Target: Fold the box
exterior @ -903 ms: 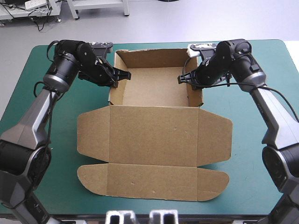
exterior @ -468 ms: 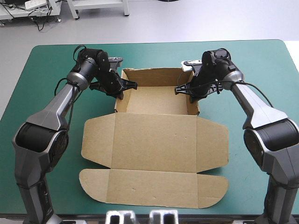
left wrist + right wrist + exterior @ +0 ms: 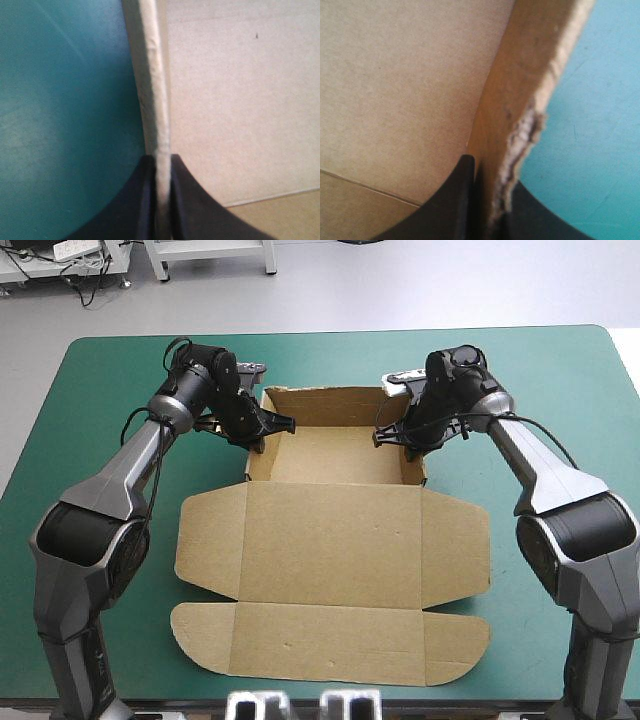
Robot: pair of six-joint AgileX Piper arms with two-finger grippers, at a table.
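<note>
The brown cardboard box point(image 3: 330, 530), a cut sheet partly set up as an open tray, lies near the middle of the teal-green covered counter point(image 3: 560, 390). Its tray part point(image 3: 335, 455) is on the far side, with the opening facing up and the longer side running left to right, parallel to the counter's far edge. From the tray's near side the flat lid panel point(image 3: 330, 570) stretches toward the near edge, with 1 rounded side flap point(image 3: 205, 535) at its left and another at its right. It ends in a long strip with rounded ends point(image 3: 330, 640) close to the counter's near edge. The sheet as a whole therefore points from the far edge to the near edge, with the tray end away from the robot. The left tool point(image 3: 270, 425) is at the tray's left wall point(image 3: 256, 450), about midway along it. In the left wrist view its 2 black fingers point(image 3: 187, 200) are all but closed, pinching the wall's pale top edge, with teal-green cover on the outer side and brown board on the inner. The right tool point(image 3: 385, 432) grips the right wall point(image 3: 413, 460) in the same way. In the right wrist view its fingers point(image 3: 462, 200) clamp the wall's ragged, torn rim, 1 inside the tray and 1 outside. Both arms reach in from the sides and face each other across the tray.
</note>
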